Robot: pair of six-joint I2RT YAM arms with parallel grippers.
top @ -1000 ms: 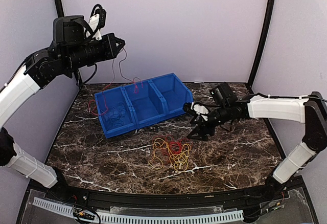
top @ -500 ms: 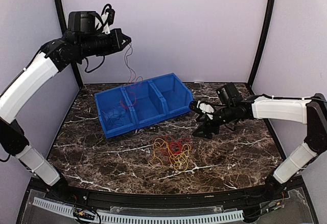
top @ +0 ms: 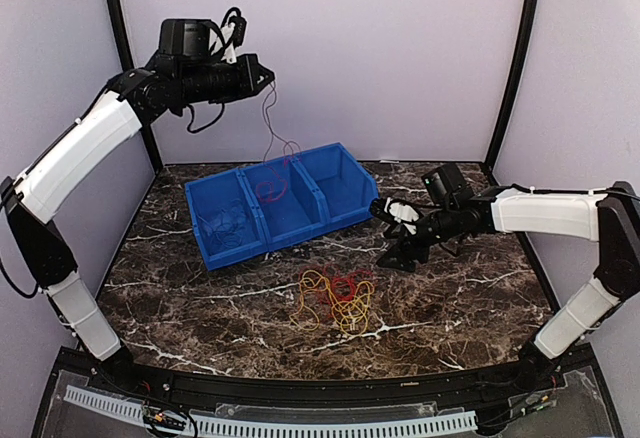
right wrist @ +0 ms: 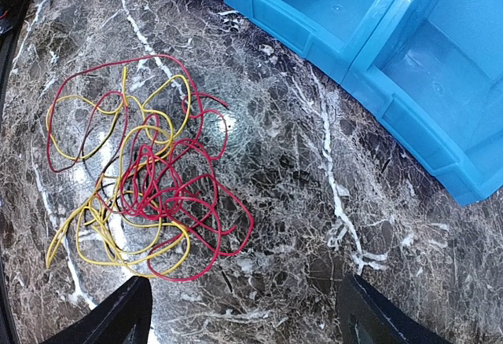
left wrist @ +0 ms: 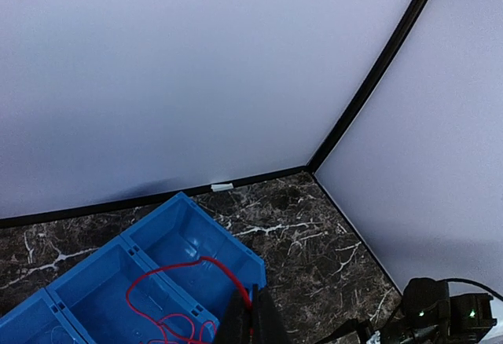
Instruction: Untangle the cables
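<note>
High at left, the left gripper [top: 268, 77] is pinching a thin red cable [top: 268, 133], which is dangling in loops into the blue bin's [top: 300, 230] middle compartment. A loose yellow-and-red tangle of cables [top: 336, 298] is lying on the marble table [top: 200, 298], near the right gripper [top: 390, 235], which is hovering with jaws spread and holding nothing.

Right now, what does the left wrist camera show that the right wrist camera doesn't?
Left wrist only: a red cable hanging from the shut left gripper over the middle compartment of the blue bin, plus the back walls. Right wrist only: the red-and-yellow cable tangle on the marble table, beyond the open right gripper. Both: the bin and table.
</note>
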